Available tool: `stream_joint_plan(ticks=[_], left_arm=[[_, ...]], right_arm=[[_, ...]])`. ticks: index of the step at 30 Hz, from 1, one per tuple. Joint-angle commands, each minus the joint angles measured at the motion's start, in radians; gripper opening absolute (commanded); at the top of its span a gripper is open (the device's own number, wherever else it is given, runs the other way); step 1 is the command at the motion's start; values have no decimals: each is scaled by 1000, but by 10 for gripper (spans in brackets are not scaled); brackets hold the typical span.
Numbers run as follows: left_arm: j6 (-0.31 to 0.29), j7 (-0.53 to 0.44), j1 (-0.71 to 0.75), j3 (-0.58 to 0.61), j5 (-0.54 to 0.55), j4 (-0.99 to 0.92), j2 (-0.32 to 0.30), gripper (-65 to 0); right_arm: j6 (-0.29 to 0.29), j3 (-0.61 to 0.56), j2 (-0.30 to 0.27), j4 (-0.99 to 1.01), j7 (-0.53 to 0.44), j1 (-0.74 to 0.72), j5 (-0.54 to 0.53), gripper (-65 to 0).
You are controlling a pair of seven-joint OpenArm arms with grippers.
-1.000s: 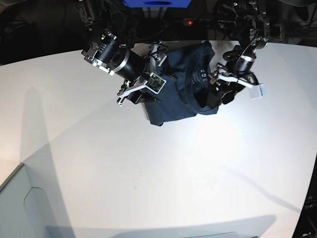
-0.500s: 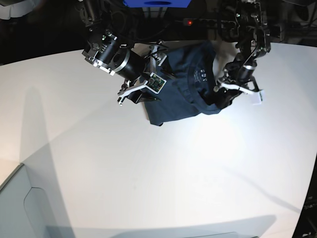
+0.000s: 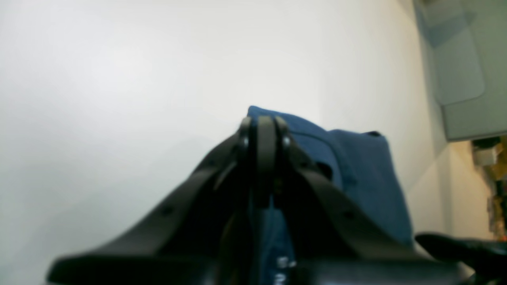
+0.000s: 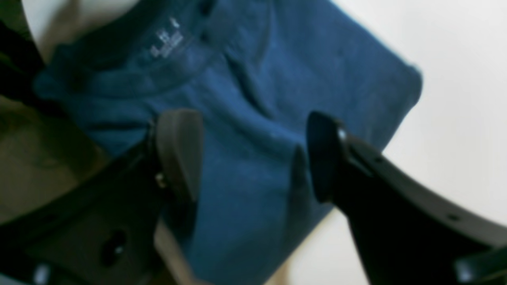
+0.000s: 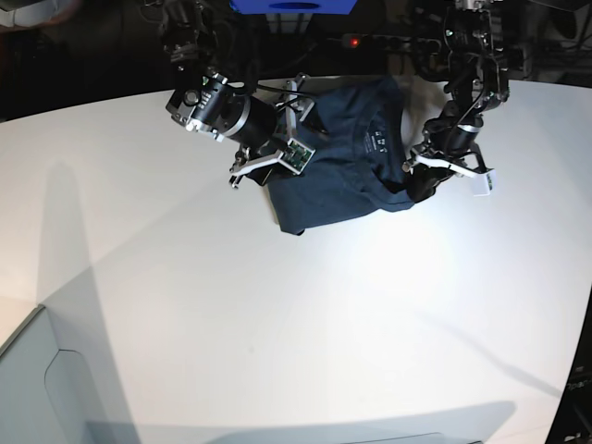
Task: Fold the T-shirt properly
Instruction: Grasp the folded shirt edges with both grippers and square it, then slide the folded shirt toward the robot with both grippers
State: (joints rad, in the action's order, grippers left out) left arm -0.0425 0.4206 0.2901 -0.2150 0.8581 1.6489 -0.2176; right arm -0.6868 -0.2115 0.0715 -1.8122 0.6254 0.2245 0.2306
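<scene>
The dark navy T-shirt lies folded into a compact bundle at the back of the white table, its white neck label facing up. My left gripper is shut on the shirt's right edge; in the left wrist view its jaws are closed with blue cloth pinched between them. My right gripper is open over the shirt's left edge. In the right wrist view it hovers open above the cloth, holding nothing, with the label visible.
A blue box and cables with a red light sit behind the table's far edge. A grey bin stands at the front left corner and also shows in the left wrist view.
My right arm has shifted right and back, closer over the shirt's left edge. My left gripper has dropped slightly at the shirt's right edge, and has just shut.
</scene>
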Motion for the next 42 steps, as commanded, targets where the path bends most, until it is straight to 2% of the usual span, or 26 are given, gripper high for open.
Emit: stream_joint_plan(ticks=[1,5,7,11,13,16,18,22,24,27,31,40,42], left_arm=[[-10,-24,-9,-4,13,18,-21,-650],[-6,-22,-9,-4,17,18,-27,-650],[-4,-22,-7,-4,20,18,-29,-587],[-6,16,27,-14,22,55,-29,-395],[-9,40,37,-48,22,99,-21,-331],[-6,80,77,-96,23,164,1,-275],[-6,105,113,-130,23,228,43,-251],[-6,131,156,-143,14,268,116,-224],[-4,134,162,-140,13,242,142,-222],[-6,133,162,-140,13,181,172,-222],[-12,134,156,-136,13,113,175,-222],[-13,131,103,10,13,9,163,-227],[-13,133,87,33,13,-20,159,-246]], right_arm=[[-11,-3,6,4,-23,-12,-18,-334],[-11,22,7,45,-25,-35,-18,-458],[-11,31,7,47,-23,-40,-18,-476],[-11,37,7,1,-17,-38,-20,-475],[-11,51,9,-37,-20,-27,-20,-467],[-11,59,12,-90,-14,-20,-21,-405],[-11,60,12,-126,-19,-6,-21,-338],[-11,60,7,-165,-14,0,-21,-231],[-11,60,7,-165,-14,-1,-21,-200],[-11,60,7,-162,-14,-1,-21,-195],[-11,60,7,-160,-14,-1,-21,-195],[-11,60,6,-168,-14,2,-21,-196],[-11,73,4,-180,-14,2,-20,-196]])
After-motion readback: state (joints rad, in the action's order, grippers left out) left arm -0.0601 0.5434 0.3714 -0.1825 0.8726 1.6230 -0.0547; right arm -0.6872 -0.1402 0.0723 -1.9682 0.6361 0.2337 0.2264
